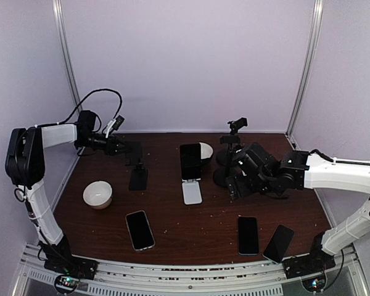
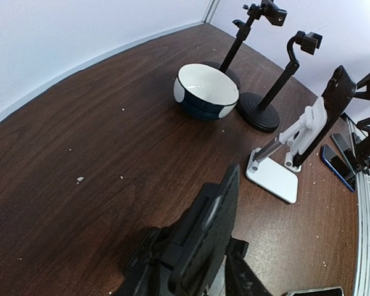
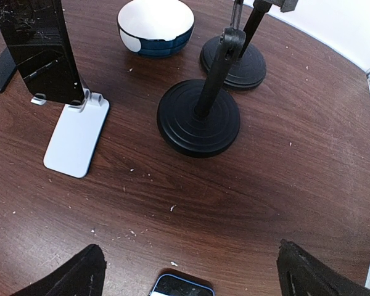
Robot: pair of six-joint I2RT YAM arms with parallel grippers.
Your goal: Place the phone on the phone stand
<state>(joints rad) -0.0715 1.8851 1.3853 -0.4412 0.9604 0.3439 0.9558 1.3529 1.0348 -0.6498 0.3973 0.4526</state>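
Note:
A black phone stand (image 1: pixel 137 176) stands at the table's left back, with no phone on it. My left gripper (image 1: pixel 131 152) reaches it from the left. In the left wrist view the left gripper (image 2: pixel 197 271) is shut on the stand's black upright plate (image 2: pixel 213 222), one finger on each side. A dark phone (image 1: pixel 139 229) lies flat near the front left. My right gripper (image 1: pixel 237 183) hangs open right of centre. In the right wrist view the right gripper (image 3: pixel 191 274) holds nothing, and the top of a blue-edged phone (image 3: pixel 182 287) on the table shows below it.
A white stand (image 1: pixel 192 191) at the centre carries a phone (image 1: pixel 190 161), with a blue-and-white bowl (image 1: pixel 205 151) behind it. Two black round-based stands (image 1: pixel 225 176) rise beside my right gripper. A white bowl (image 1: pixel 98 194) sits left. Two more phones (image 1: pixel 248 235) lie front right.

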